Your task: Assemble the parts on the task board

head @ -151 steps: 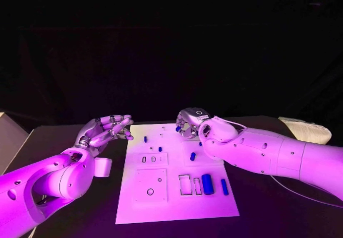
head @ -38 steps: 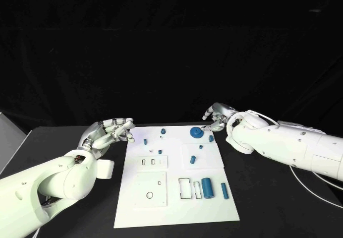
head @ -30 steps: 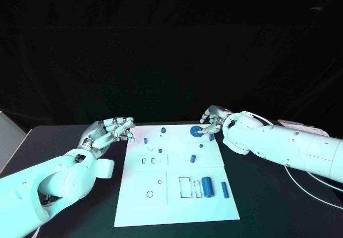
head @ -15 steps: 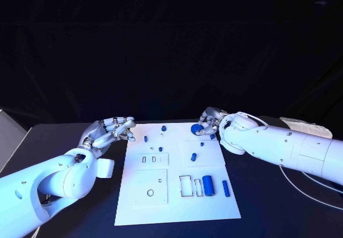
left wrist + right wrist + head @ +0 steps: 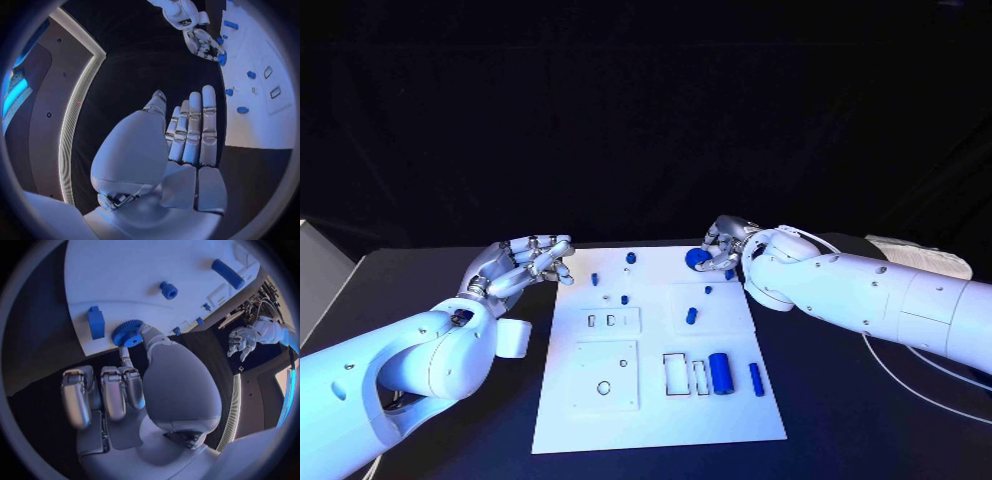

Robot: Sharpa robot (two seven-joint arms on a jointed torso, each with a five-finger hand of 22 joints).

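The white task board (image 5: 574,420) lies in the middle of the black table. My right hand (image 5: 726,250) is at its far right edge and pinches a blue gear (image 5: 695,258) between thumb and a finger; the right wrist view shows the gear (image 5: 128,333) in that pinch, next to a blue block (image 5: 95,322). My left hand (image 5: 528,262) hovers at the board's far left corner, fingers loosely curled and close together, holding nothing (image 5: 187,145). Small blue pegs (image 5: 630,258) stand on the far half. A thick blue cylinder (image 5: 721,372) and a slim blue bar (image 5: 756,378) lie at the near right.
Empty slots (image 5: 674,375) and an oval hole (image 5: 603,387) mark the board's near half. A pale padded object (image 5: 920,258) and a white cable (image 5: 877,350) lie on the table to the right. A pale box (image 5: 315,262) stands at the left edge.
My right hand has come in to the blue gear lying at the board's far right and pinched it; over the last half second it has stayed put. The left hand has not moved.
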